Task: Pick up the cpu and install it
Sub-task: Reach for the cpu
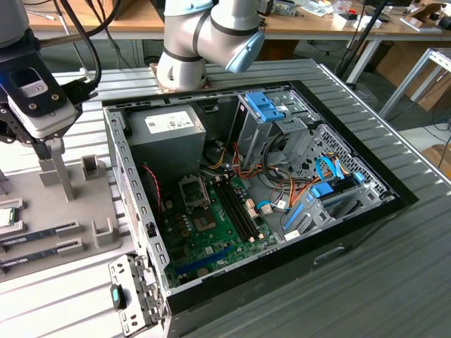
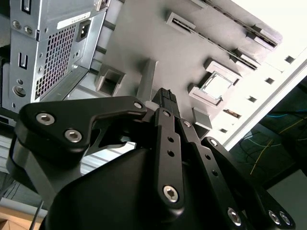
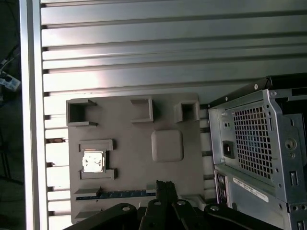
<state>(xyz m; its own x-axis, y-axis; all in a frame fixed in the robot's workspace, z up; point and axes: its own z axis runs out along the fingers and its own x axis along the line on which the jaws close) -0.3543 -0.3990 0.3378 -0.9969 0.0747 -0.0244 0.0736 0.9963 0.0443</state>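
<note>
The pincer (image 3: pixel 164 186), closed on nothing, hovers over the grey tray (image 3: pixel 124 132), on which the cpu (image 3: pixel 93 160) lies untouched.

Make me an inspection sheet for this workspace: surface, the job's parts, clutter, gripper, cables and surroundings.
Surface: ribbed metal table carrying a grey fixture tray beside the open computer case.
Job's things: cpu lies in its nest on the tray; motherboard socket sits inside the case.
Clutter: memory sticks in slots on the tray.
Gripper: gripper shut, holding nothing, above the tray and apart from the cpu.
Cables: orange and black wires inside the case; black cables hang by the arm.
Surroundings: wooden benches behind the table.
</note>
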